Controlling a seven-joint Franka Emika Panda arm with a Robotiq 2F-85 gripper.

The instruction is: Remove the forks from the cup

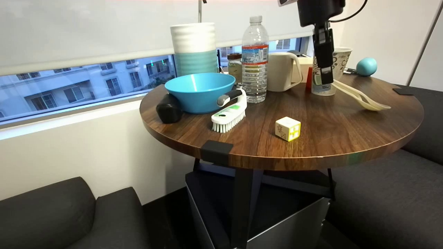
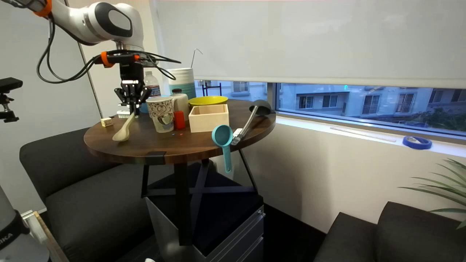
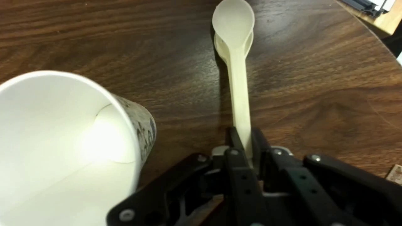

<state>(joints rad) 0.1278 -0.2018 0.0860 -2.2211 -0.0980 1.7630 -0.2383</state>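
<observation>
The forks are two pale cream utensils (image 3: 237,62) with spoon-like ends, one over the other. They are outside the cup, tilted, their rounded ends low at the table; I cannot tell whether they touch it. They show in both exterior views (image 1: 361,97) (image 2: 125,129). My gripper (image 3: 243,138) is shut on their handle ends, which are hidden between the fingers. It shows in both exterior views (image 1: 326,77) (image 2: 133,107). The patterned paper cup (image 2: 162,114) stands upright beside the gripper. In the wrist view the cup (image 3: 141,128) has no utensil visible inside.
On the round wooden table (image 2: 145,147) stand a red object (image 2: 179,120), a wooden box (image 2: 209,122), a cream mug (image 1: 278,72), a water bottle (image 1: 255,65) and a blue bowl (image 1: 200,93). A white brush (image 1: 230,116) and a small block (image 1: 288,128) lie near the edge.
</observation>
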